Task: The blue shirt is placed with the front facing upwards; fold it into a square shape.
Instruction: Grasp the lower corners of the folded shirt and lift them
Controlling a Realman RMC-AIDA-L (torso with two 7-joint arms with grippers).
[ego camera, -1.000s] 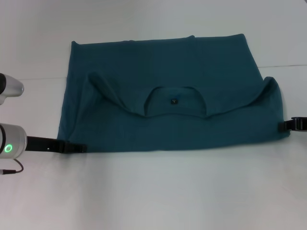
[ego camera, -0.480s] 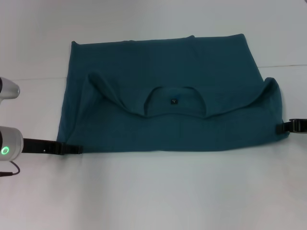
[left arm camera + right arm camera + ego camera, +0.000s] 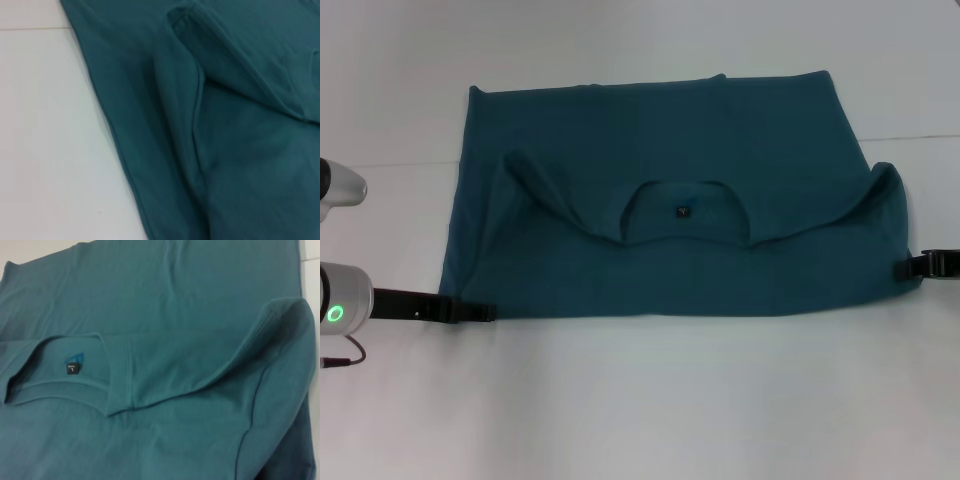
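The blue shirt (image 3: 660, 200) lies spread across the white table (image 3: 650, 400), its upper part doubled over toward the robot so the neckline (image 3: 682, 213) with its small dark label (image 3: 73, 368) sits mid-cloth. The left gripper (image 3: 470, 311) reaches in low and level from the left side, its tip at the shirt's near left corner; I cannot tell whether it is clenched or released. The right gripper (image 3: 920, 265) pokes in at the right edge, touching the shirt's near right corner beneath the raised sleeve fold (image 3: 885, 185); its grasp cannot be made out either.
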